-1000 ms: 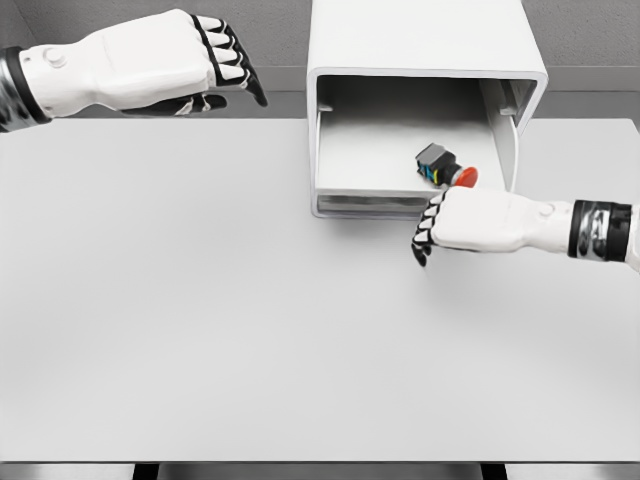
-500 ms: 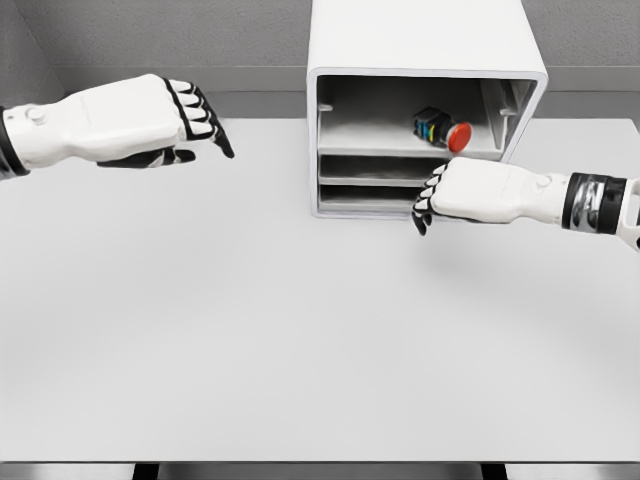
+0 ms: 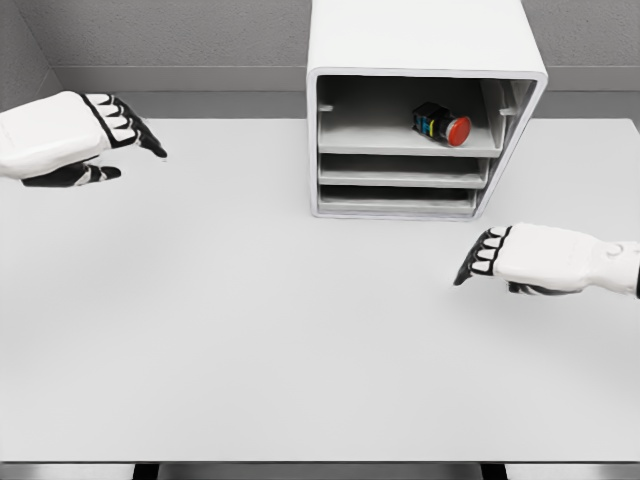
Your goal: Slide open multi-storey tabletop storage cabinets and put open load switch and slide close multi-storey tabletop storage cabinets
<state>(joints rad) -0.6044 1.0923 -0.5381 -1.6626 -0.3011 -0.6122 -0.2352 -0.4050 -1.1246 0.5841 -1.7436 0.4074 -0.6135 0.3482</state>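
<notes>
In the cabinet's (image 3: 425,45) top tray, your load switch (image 3: 442,124) is lying; both hands, left (image 3: 60,135) and right (image 3: 535,258), are hovering loosely curled, empty.

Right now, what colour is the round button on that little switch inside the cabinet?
Red, on a black switch body with small coloured marks; only the head view shows it.

Bright, even, sharp render; soft faint shadows beneath both hands, no glare

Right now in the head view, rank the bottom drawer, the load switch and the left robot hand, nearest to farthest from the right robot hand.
From the right robot hand:
1. Bottom drawer, just up-left.
2. Load switch, on the top shelf.
3. Left robot hand, far left.
</notes>
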